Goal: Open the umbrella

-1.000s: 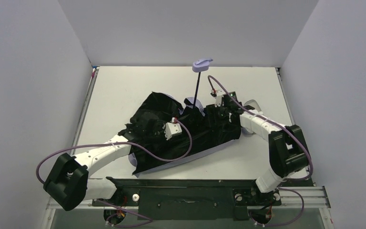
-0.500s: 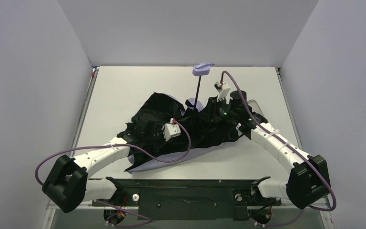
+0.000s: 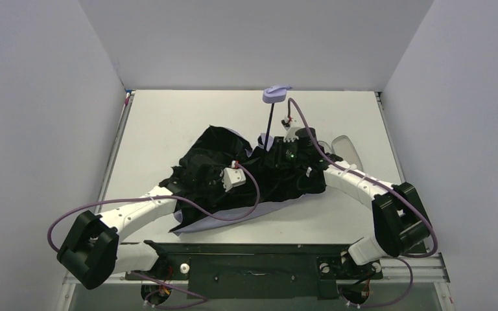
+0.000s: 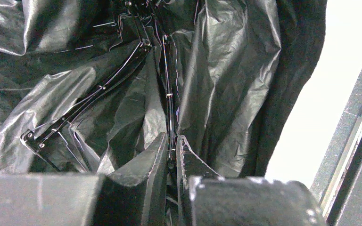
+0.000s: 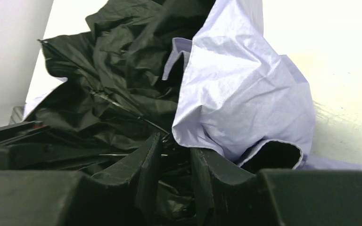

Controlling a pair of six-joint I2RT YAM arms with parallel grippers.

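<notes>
The umbrella [image 3: 259, 184] lies half spread on the table with its black underside up. Its thin shaft [image 3: 269, 123] rises to the lilac handle [image 3: 273, 94]. My left gripper [image 3: 215, 176] sits in the canopy's left half. In the left wrist view it [image 4: 172, 141] is shut on a thin black rib [image 4: 168, 94]. My right gripper [image 3: 273, 157] is beside the foot of the shaft. In the right wrist view its jaws [image 5: 175, 146] stand narrowly apart, over bunched black fabric and ribs, with a lilac fold [image 5: 235, 94] just to the right.
A clear greyish oval plastic piece lies on the table right of the right wrist. A black rail [image 3: 253, 249] runs along the near edge. White walls close in the table's left, back and right sides.
My right gripper has moved left to the foot of the shaft and its jaws have narrowed over the fabric; the right elbow swung out and back. The left arm has hardly moved.
</notes>
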